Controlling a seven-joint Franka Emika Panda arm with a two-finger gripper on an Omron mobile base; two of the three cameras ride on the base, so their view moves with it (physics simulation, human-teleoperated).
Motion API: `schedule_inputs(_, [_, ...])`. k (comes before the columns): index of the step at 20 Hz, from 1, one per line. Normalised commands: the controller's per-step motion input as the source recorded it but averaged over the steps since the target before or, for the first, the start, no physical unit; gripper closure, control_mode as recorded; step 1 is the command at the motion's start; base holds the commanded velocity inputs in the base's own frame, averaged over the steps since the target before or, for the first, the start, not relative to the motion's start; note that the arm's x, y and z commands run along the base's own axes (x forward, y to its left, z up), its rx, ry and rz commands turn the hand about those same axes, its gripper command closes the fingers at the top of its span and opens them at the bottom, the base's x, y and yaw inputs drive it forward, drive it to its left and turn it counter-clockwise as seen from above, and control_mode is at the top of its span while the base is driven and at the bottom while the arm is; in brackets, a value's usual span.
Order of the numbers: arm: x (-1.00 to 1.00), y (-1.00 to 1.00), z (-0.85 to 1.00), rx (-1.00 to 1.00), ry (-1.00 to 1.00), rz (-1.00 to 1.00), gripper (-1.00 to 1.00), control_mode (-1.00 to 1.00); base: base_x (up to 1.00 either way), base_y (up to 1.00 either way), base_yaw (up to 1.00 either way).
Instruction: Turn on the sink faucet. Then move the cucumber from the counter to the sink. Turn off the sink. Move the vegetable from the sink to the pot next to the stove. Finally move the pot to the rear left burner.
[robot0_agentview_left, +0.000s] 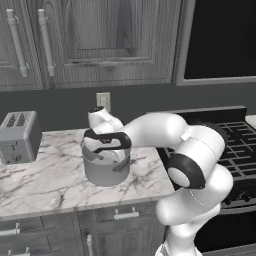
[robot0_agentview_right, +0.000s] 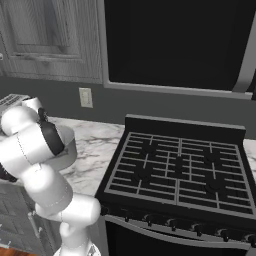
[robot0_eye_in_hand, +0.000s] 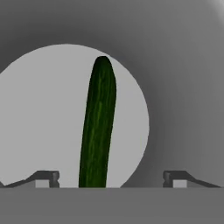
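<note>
At the centre of the hand view the cucumber (robot0_eye_in_hand: 98, 127) stood inside the grey pot (robot0_eye_in_hand: 175, 87), its far tip toward the pale floor. Our gripper (robot0_eye_in_hand: 111, 178) had its fingers spread wide, both clear of the cucumber. We judged the risks as these: lifting out could snag the leaning cucumber, and gripping the pot (robot0_agentview_left: 106, 167) badly could tip it off the marble counter (robot0_agentview_left: 45, 185) before the stove (robot0_agentview_right: 175, 165).

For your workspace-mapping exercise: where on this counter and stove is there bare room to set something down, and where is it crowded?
Free: bare counter between the toaster and the pot, and along its front edge; the stove grates carry nothing. Crowded: the pot itself, with the cucumber inside and the arm's hand over it.
</note>
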Motion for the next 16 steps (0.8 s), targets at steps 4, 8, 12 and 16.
schedule_inputs(4, [-0.11,-0.02,0.22,0.02,0.0,-0.04,-1.0,-1.0,0.0,0.0,0.0])
schedule_inputs(8, [-0.07,-0.03,0.33,0.01,0.0,-0.06,-1.0,-1.0,0.0,0.0,0.0])
schedule_inputs(12, [-0.12,-0.08,0.21,0.0,0.0,-0.04,-1.0,-1.0,0.0,0.0,0.0])
schedule_inputs(16, [-0.32,-0.19,0.09,0.0,-0.01,-0.04,-1.0,-1.0,0.0,0.0,0.0])
